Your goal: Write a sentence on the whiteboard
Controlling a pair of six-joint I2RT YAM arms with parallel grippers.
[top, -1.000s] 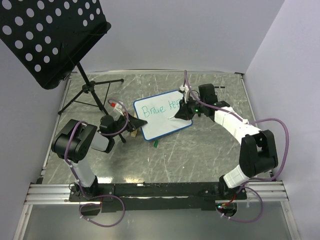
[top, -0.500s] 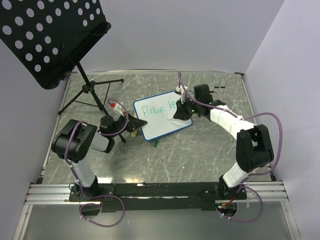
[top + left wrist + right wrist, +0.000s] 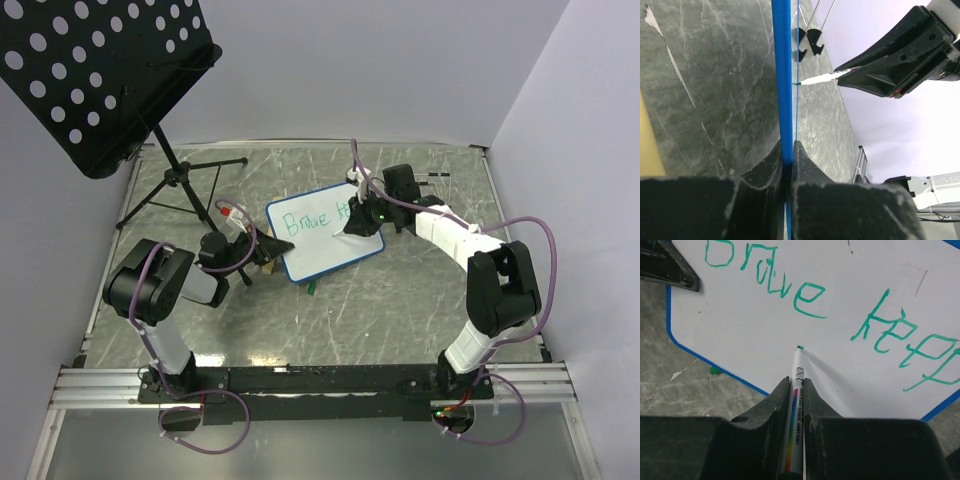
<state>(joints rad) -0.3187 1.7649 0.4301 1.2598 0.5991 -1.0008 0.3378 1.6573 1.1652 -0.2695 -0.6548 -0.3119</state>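
Note:
The whiteboard with its blue rim lies tilted at the table's middle. Green letters reading "Brave keep" run along its top in one line, also shown in the right wrist view. My left gripper is shut on the board's left edge, and the blue rim sits pinched between its jaws. My right gripper is shut on a white marker. The marker's green tip touches the blank white area below "Brave". The marker also shows in the left wrist view.
A black perforated music-stand panel on a tripod stands at the back left. A small green piece lies on the table just in front of the board. A tan block sits by my left gripper. White walls close the back and right.
My right arm has moved slightly left and down, keeping the marker at the blank area under the first line. The left gripper and board have not moved.

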